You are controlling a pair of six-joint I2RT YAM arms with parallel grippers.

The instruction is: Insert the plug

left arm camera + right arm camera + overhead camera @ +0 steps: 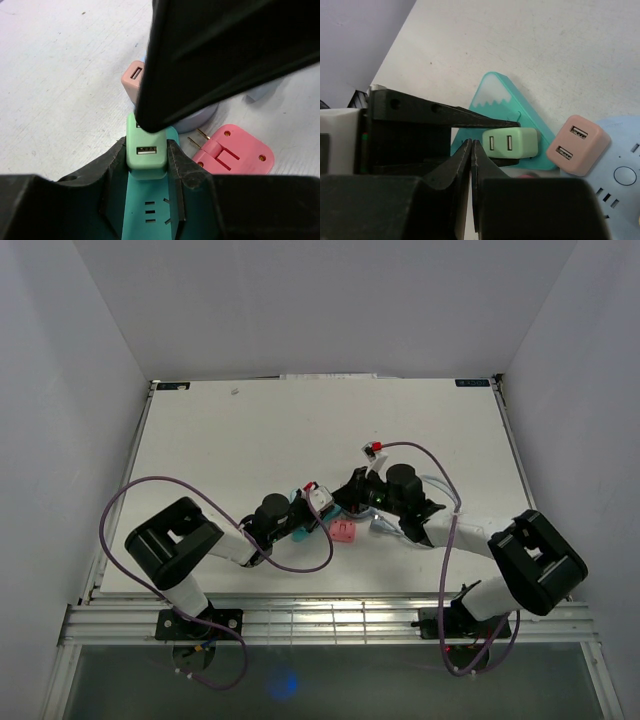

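A light green USB plug (145, 152) stands on a teal triangular socket board (150, 210). My left gripper (146, 144) is shut on the green plug, one finger on each side of it, with the board's slots showing between the fingers. My right gripper (471, 143) is shut and empty, with its fingers pressed together. It hangs just above the plug and hides the plug's far end in the left wrist view (220, 50). The plug (510, 145) and board (495, 95) also show in the right wrist view. Both grippers meet mid-table in the top view, left (310, 508) and right (342, 500).
A pink USB cube (577, 145) sits on a pale blue round power strip (625, 170) beside the board. A flat pink adapter (235, 152) with two brass prongs lies on the table to the right, also seen from above (343, 531). Purple cables loop round both arms.
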